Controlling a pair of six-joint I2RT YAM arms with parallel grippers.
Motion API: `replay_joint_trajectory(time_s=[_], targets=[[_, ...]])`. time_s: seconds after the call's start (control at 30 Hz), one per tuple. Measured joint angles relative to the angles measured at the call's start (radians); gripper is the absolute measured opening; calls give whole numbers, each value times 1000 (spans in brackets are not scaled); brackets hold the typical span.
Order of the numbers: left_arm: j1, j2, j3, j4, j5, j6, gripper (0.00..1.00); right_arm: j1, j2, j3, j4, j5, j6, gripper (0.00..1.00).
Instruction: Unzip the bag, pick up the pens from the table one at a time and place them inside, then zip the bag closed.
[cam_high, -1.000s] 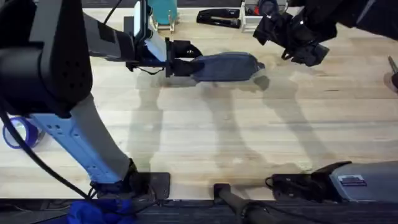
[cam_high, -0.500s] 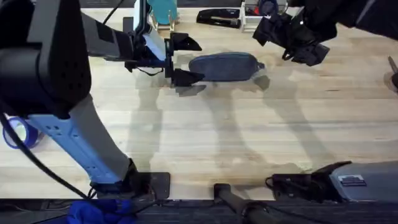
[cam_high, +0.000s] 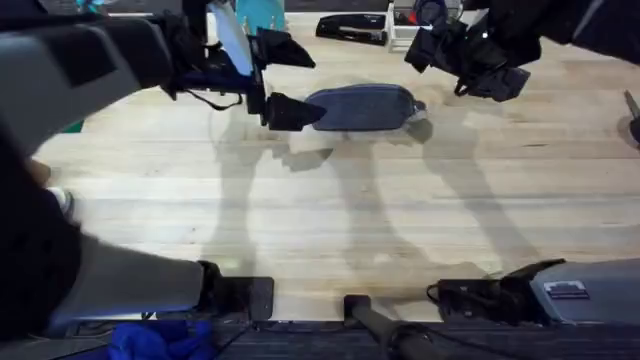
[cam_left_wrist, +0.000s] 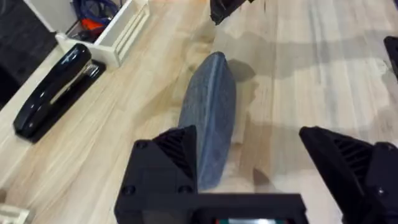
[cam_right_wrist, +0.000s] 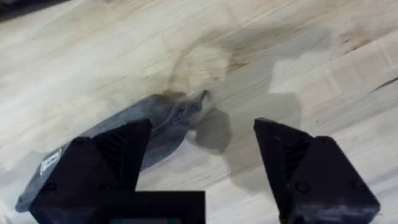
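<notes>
Bare planks of the table (cam_high: 330, 220) up front. Farther out, the left gripper (cam_high: 285, 82) hangs with fingers spread wide, gripping nothing, just off the near end of the bag (cam_high: 362, 106). The bag lies flat, zipper along its top looking shut, contents hidden. Above its far end the right gripper (cam_high: 470, 62) sits open and empty. Beyond: a black stapler (cam_high: 352, 28) beside a white tray (cam_left_wrist: 118, 37) with cables inside.

black stapler (cam_left_wrist: 53, 90) — lying flat | white tray (cam_left_wrist: 118, 34) — beside it
</notes>
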Motion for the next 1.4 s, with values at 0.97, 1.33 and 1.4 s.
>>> replay_joint_trajectory(time_s=[0.97, 1.33, 1.4], targets=[[0, -560, 0, -342, -710, -939, 995, 0, -490, 0, -410, -200, -513, 996], [0, -643, 0, -446, -785, -1095, 995, 0, -684, 0, -573, -201, -541, 996], [0, -643, 0, -452, -787, -1106, 997, 0, -708, 0, -573, -200, -541, 996]])
